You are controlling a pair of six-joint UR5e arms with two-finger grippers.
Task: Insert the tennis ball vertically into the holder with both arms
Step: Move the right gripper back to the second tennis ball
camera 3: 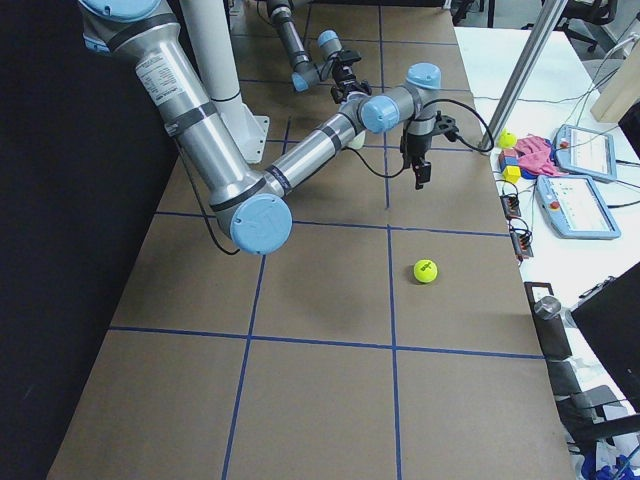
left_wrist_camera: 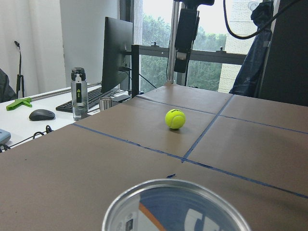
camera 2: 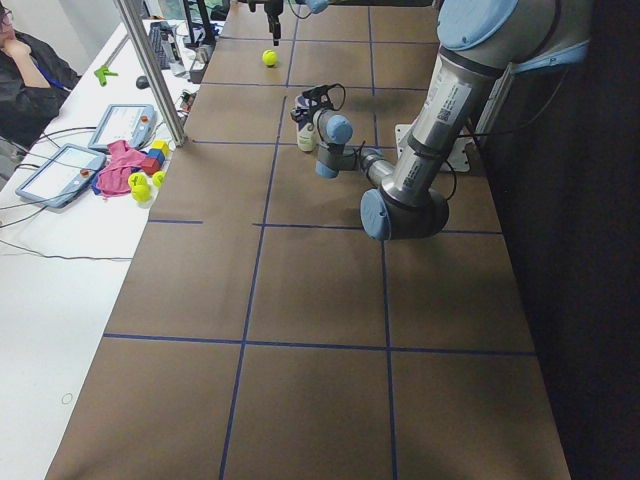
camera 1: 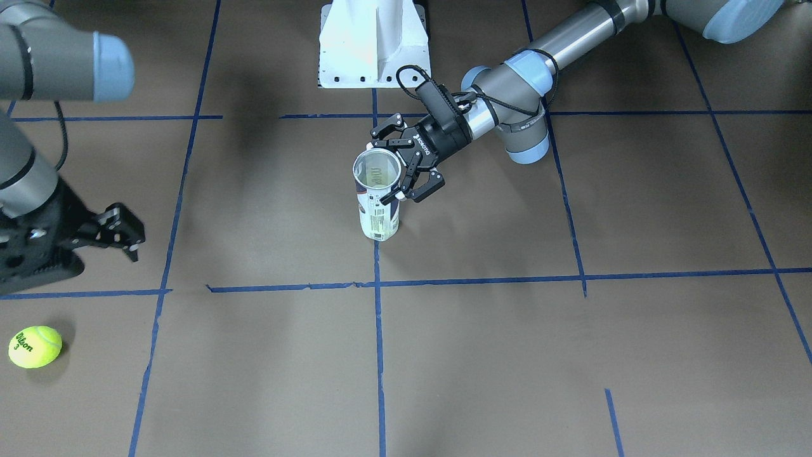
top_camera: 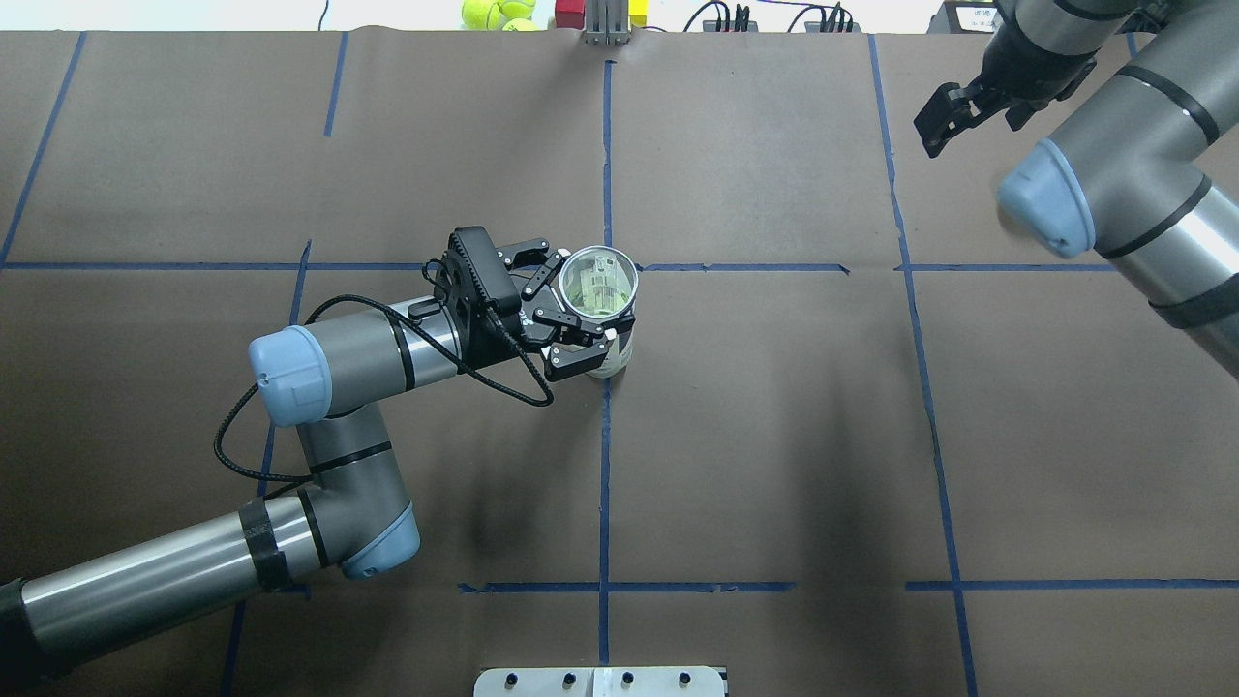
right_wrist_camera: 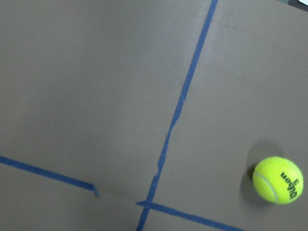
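Observation:
The holder (camera 1: 379, 209), a clear tube with a navy-and-white label, stands upright near the table's middle, its open mouth up (top_camera: 599, 283). My left gripper (camera 1: 401, 166) is level with its upper part, one finger on each side, shut on it (top_camera: 571, 308). The tube's rim fills the bottom of the left wrist view (left_wrist_camera: 175, 207). A yellow-green tennis ball (camera 1: 35, 346) lies on the table far to my right; it also shows in the right wrist view (right_wrist_camera: 278, 179). My right gripper (top_camera: 971, 118) is open and empty, hanging above the table short of the ball (camera 3: 426, 270).
The white pedestal base (camera 1: 374, 44) sits at the robot's edge of the table. Blue tape lines (camera 1: 379, 355) grid the brown surface. Beyond the far edge are a metal post (camera 3: 520, 70), tablets (camera 3: 585, 205), toys and spare balls (top_camera: 496, 12). A person (camera 2: 25, 75) sits there.

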